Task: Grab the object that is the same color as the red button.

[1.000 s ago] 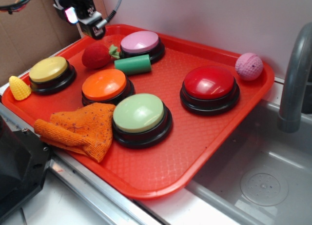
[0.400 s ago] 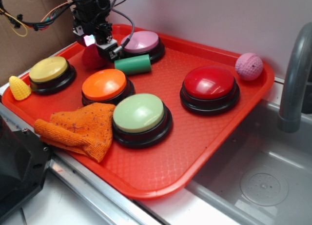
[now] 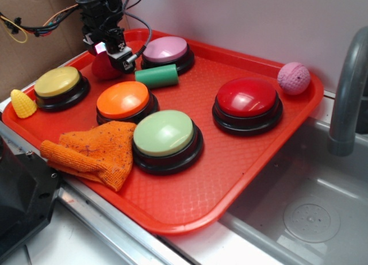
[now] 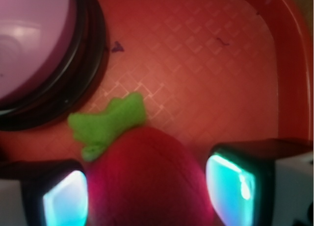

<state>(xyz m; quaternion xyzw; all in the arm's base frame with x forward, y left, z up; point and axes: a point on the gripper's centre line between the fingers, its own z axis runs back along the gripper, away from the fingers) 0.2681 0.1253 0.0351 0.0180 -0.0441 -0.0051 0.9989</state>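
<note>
Right, from the exterior camera the black gripper (image 3: 106, 53) hangs over the back-left corner of the red plastic tray (image 3: 241, 179), down on the small dark-red matte toy strawberry (image 3: 102, 68), which peeks out just beneath it. Just beside the jaws sits the green cylinder (image 3: 156, 76), lying on its side, and past that the pink-domed button (image 3: 166, 51). Nearer the camera than the jaws are the orange-domed button (image 3: 123, 100), the yellow-domed button (image 3: 57, 82) and the pale green-domed button (image 3: 164, 133), with a crumpled orange cloth (image 3: 95, 151) at the tray's front edge. The large glossy red dome button (image 3: 247, 98) sits well apart from the jaws, and the pink textured ball (image 3: 294, 77) farther still.

In the wrist view the strawberry (image 4: 147, 182) lies right between the two fingertips (image 4: 230, 184), its green leafy top (image 4: 108, 123) pointing away from the jaws. The jaws stand apart, one on either side of the fruit; whether the pads touch it I cannot tell. The pink-domed button (image 4: 34, 44) is just beyond the leaves.
</note>
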